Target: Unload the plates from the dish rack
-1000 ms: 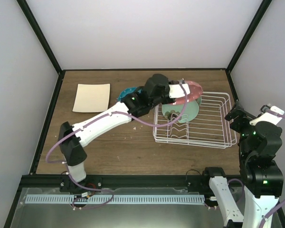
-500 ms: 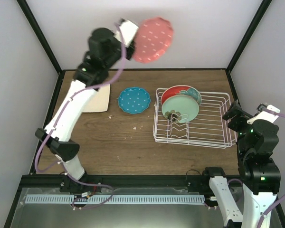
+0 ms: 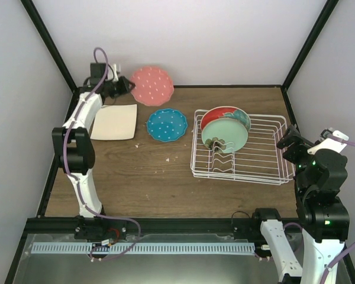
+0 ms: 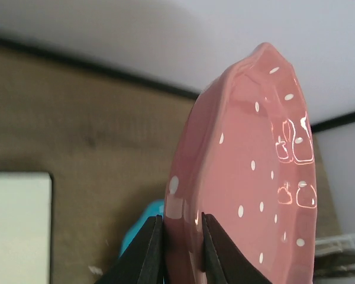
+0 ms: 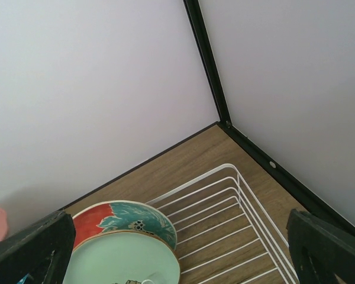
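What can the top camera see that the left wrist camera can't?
Only the top camera shows the red-and-teal plate and the mint green plate standing in the dish rack. Only the left wrist camera shows, close up, the left gripper with its fingers pinching the pink polka-dot plate by its rim. Both show that pink plate, plus the blue polka-dot plate and the beige square plate lying on the table.

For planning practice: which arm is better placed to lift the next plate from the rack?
Likely right: the right gripper faces the dish rack, jaws open, empty; the left gripper holds the pink plate far away.
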`<action>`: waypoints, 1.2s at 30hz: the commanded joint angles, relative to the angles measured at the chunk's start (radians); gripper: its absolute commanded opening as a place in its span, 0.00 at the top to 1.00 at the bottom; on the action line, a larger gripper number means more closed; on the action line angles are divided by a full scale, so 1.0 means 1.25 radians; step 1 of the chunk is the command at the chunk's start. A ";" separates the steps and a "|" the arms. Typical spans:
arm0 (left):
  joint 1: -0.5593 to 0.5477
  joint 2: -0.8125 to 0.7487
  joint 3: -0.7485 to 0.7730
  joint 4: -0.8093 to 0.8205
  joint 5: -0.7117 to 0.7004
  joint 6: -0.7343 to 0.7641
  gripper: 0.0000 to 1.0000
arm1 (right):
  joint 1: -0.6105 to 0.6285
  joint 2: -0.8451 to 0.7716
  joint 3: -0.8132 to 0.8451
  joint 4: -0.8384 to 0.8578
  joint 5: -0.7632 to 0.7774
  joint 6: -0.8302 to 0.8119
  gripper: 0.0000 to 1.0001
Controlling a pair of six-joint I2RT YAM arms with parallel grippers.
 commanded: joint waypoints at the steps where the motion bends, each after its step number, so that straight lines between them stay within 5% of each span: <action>1: 0.000 -0.003 -0.071 0.223 0.253 -0.207 0.96 | 0.010 -0.013 0.017 -0.011 0.003 0.009 0.00; 21: -0.082 0.049 -0.244 0.165 0.157 -0.110 0.96 | 0.010 -0.006 0.054 -0.039 0.031 -0.014 0.00; 36: -0.098 0.067 -0.254 0.125 0.093 -0.077 0.96 | 0.009 0.007 0.040 -0.018 0.028 -0.019 0.00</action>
